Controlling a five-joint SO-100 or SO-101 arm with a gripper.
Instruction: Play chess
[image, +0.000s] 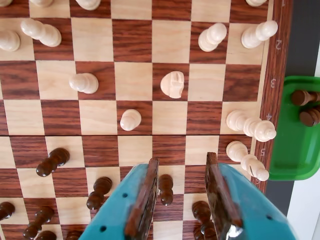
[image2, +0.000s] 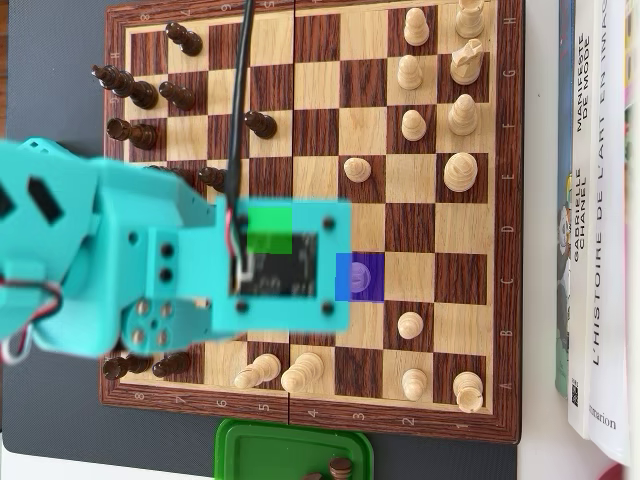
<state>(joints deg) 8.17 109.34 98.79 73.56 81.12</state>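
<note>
A wooden chessboard (image: 134, 80) fills the wrist view. My teal gripper (image: 182, 159) hovers open over the dark side, brown pads apart, holding nothing. Below the gap stand a dark pawn (image: 165, 189) by the left pad and another dark piece (image: 201, 212) by the right pad. A white knight (image: 172, 84) and a white pawn (image: 130, 120) stand further up the board. In the overhead view the teal arm (image2: 150, 270) covers the board's left middle and hides the jaws. A blue patch (image2: 360, 276) lies over a pale piece; a green patch (image2: 268, 228) sits on the wrist mount.
A green tray (image: 295, 150) with captured dark pieces (image: 302, 97) sits off the board's right edge in the wrist view, at the bottom (image2: 295, 450) in the overhead view. Two tall white pieces (image: 250, 126) lean near that edge. Books (image2: 600, 220) lie right of the board.
</note>
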